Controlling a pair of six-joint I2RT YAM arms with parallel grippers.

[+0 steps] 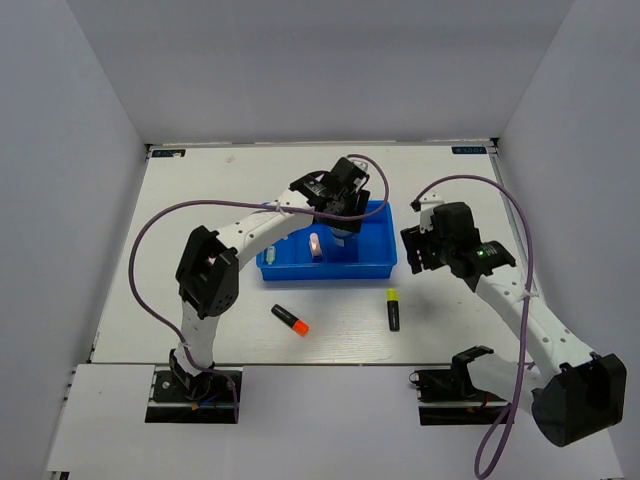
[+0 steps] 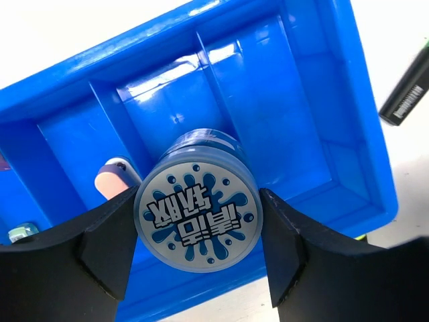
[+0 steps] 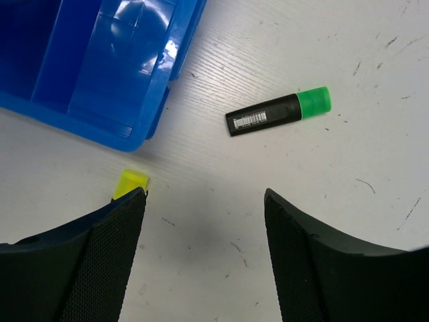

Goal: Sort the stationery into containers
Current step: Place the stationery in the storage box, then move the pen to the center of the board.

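Note:
My left gripper (image 2: 197,231) is shut on the round blue-and-white tub (image 2: 197,218), with a finger at each side, and holds it over the blue tray (image 2: 322,80). In the top view that gripper (image 1: 340,212) hangs over the middle of the tray (image 1: 300,275). A pink eraser (image 2: 110,180) and a pale grey-green piece (image 2: 21,232) lie in compartments to the left. My right gripper (image 3: 204,221) is open and empty above the table, right of the tray (image 3: 114,80). A green-capped marker (image 3: 278,112) lies ahead of it, and a yellow cap (image 3: 130,183) shows by its left finger.
An orange-capped marker (image 1: 290,320) and the yellow-capped marker (image 1: 393,308) lie on the table in front of the tray. In the left wrist view a black marker (image 2: 409,94) lies beyond the tray's right wall. The right arm (image 1: 470,255) stands close to the tray's right end.

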